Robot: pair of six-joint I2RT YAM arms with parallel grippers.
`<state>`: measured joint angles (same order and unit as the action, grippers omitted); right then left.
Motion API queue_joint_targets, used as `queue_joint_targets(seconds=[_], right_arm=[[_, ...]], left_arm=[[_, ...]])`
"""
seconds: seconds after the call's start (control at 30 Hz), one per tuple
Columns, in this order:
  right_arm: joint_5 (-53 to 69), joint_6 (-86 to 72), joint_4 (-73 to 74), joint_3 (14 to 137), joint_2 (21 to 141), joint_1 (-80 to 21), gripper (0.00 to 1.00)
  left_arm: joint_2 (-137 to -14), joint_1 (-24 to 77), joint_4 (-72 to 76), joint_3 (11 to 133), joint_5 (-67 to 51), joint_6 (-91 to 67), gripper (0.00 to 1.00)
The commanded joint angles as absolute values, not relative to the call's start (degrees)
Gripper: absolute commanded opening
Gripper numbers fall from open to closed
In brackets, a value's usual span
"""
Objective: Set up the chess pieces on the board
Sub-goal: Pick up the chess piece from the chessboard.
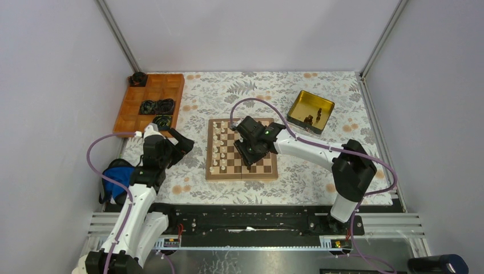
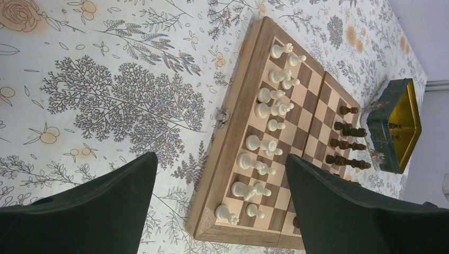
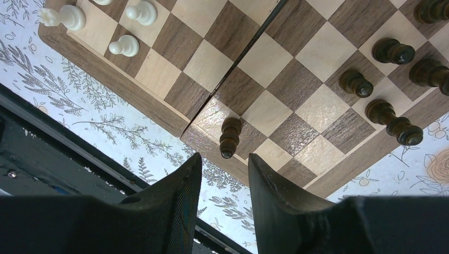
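The board point(image 1: 242, 176) lies mid-table. Cream-white chess pieces point(image 2: 267, 127) stand in two rows along its left side point(image 1: 217, 151). Dark brown pieces point(image 2: 347, 143) line the opposite side. My right gripper point(image 1: 251, 151) hovers over the board's near right part. In the right wrist view it point(image 3: 224, 161) is partly open with nothing between its fingers, and a dark piece point(image 3: 230, 136) stands free on an edge square just beyond the tips. More dark pieces point(image 3: 394, 119) stand to the right. My left gripper point(image 1: 177, 145) point(image 2: 221, 156) hangs wide open left of the board, holding nothing.
A green tin with a gold inside point(image 1: 310, 111) sits at the back right with a few dark pieces in it. An orange tray point(image 1: 149, 103) with black rings stands at the back left. A blue object point(image 1: 117, 174) lies by the left arm. Metal rails run along the near edge.
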<state>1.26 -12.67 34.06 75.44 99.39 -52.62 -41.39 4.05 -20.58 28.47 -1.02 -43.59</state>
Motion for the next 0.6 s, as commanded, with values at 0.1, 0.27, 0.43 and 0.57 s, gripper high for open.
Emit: queue_joint_targets(seconds=[0.1, 0.27, 0.43, 0.57], right_arm=[[3.2, -11.9, 32.9, 74.8, 100.6, -53.4, 0.44], [3.2, -11.8, 32.7, 74.8, 101.4, -53.3, 0.44], [3.2, -11.8, 32.3, 74.6, 102.2, -53.4, 0.42], [2.9, -11.5, 32.4, 75.0, 102.9, -53.3, 0.35]], left_arm=[[-41.0, 3.7, -18.3, 27.8, -0.2, -43.8, 0.99], [-41.0, 3.7, -18.2, 27.6, -0.2, -43.6, 0.99], [-41.1, 3.7, -18.0, 27.4, -0.2, -43.5, 0.99], [-41.5, 3.7, -17.9, 27.5, -0.2, -43.3, 0.99]])
